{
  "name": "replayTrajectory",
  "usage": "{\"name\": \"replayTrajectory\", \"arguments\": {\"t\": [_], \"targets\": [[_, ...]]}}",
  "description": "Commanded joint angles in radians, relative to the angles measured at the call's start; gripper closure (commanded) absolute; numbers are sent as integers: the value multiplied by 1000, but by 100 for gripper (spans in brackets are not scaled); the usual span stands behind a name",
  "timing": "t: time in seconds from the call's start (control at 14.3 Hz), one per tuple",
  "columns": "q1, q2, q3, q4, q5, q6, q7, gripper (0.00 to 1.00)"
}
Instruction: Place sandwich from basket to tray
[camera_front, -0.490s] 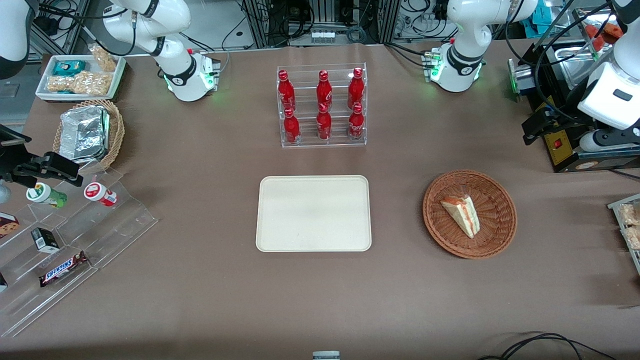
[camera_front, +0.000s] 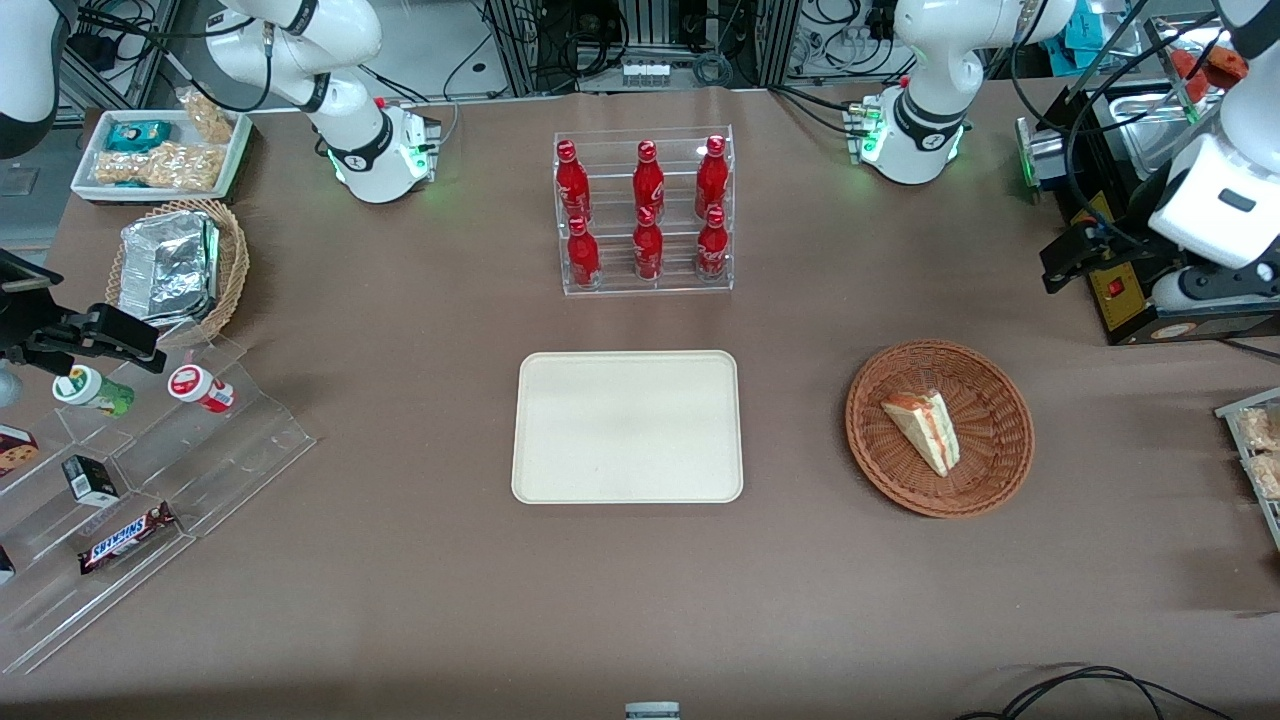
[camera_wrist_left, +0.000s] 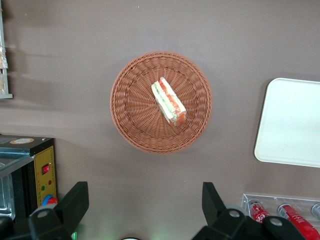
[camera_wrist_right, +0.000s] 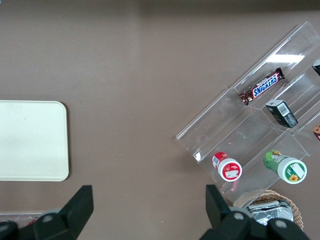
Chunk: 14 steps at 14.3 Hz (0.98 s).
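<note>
— What has changed in the last half second?

— Only the working arm: its white wrist housing has shifted slightly toward the table's middle and a touch nearer the front camera. The sandwich (camera_front: 922, 430), the basket (camera_front: 940, 428) and the tray (camera_front: 627, 426) lie exactly where they were, so the approach has only just begun and nothing is picked yet

— Where is the gripper (camera_wrist_left: 144, 206) now?

— High above the table at the working arm's end, pointing straight down, its two fingers (camera_wrist_left: 74, 202) spread wide with nothing between them. The sandwich rests on its side in the middle of the basket, below the claw and ahead of its open fingers, well apart from them. The tray sits bare, off to the claw's side past the basket

— And the next step?

— Probably bringing the claw over the wedge and descending
</note>
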<state>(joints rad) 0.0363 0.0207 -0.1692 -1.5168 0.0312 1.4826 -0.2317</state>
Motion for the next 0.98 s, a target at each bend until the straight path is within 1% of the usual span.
{"name": "replayTrajectory", "arguments": {"t": [0.0,0.14,0.21,0.35,0.49,0.56,0.77,0.91], "targets": [[-7,65,4,1,-2,-42,-29,0],[-12,132,2,-15,-10,-27,-104,0],[-22,154,2,-31,-10,10,-124,0],[-24,160,2,-124,-10,147,-181,0],[-27,157,2,-253,-4,330,-253,0],[-47,159,4,-310,4,411,-277,0],[-49,165,5,-413,3,562,-336,0],[-52,183,5,-511,4,719,-411,0]]}}
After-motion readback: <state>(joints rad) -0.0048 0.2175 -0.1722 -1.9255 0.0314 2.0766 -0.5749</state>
